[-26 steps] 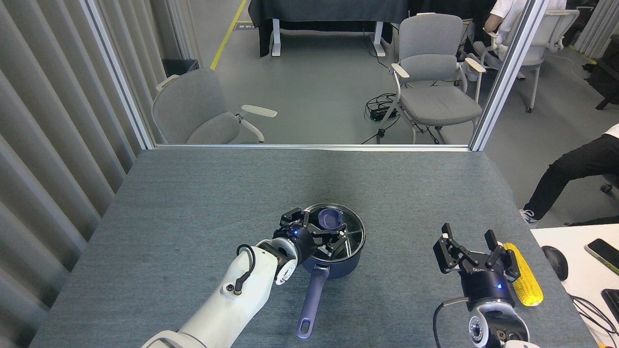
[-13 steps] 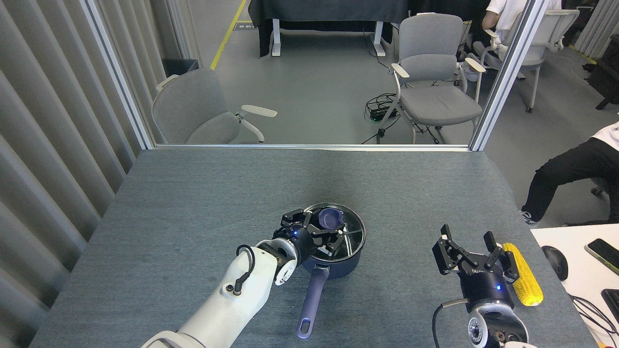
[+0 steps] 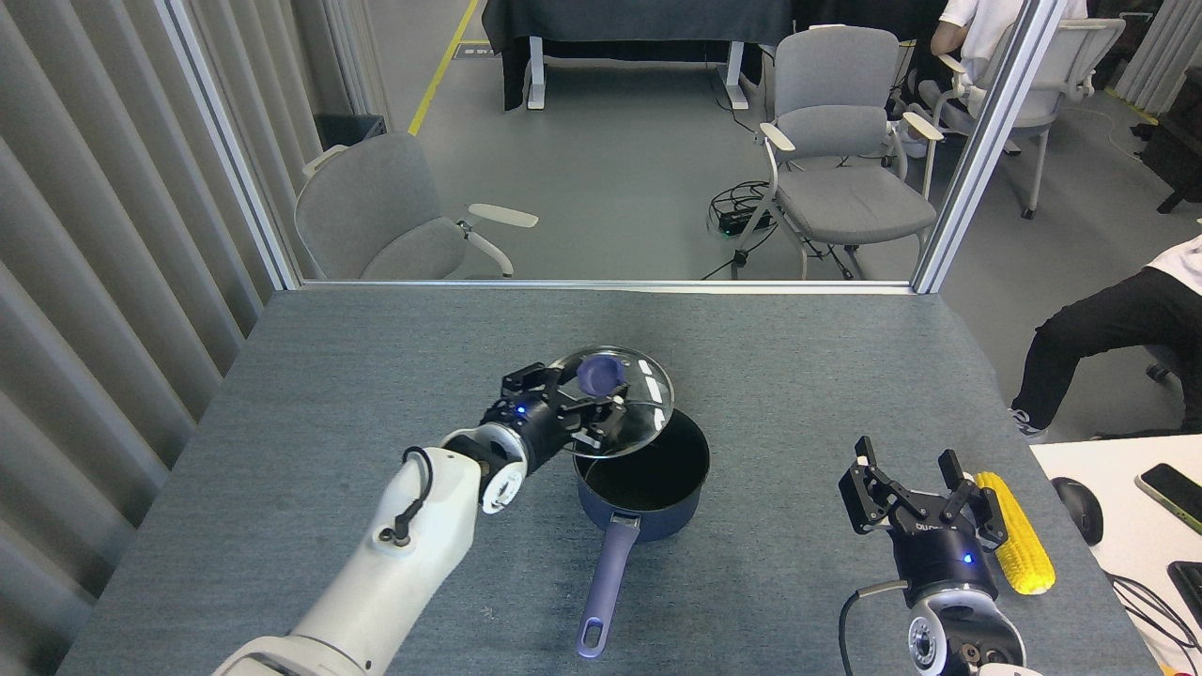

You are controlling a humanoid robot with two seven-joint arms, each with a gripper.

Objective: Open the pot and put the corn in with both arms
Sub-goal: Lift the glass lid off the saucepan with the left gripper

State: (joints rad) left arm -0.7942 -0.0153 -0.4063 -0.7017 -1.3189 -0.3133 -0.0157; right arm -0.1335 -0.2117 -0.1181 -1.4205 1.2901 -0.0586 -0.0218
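Just right of the splayed right claw, the corn

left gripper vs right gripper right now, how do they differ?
The left gripper is shut on the glass lid by its knob, holding it tilted above the pot; the right gripper is open and holds nothing. The left gripper is over the middle of the table, above the pot's far left rim; the right gripper sits near the right edge, just left of the corn. Both are black with a blue light.
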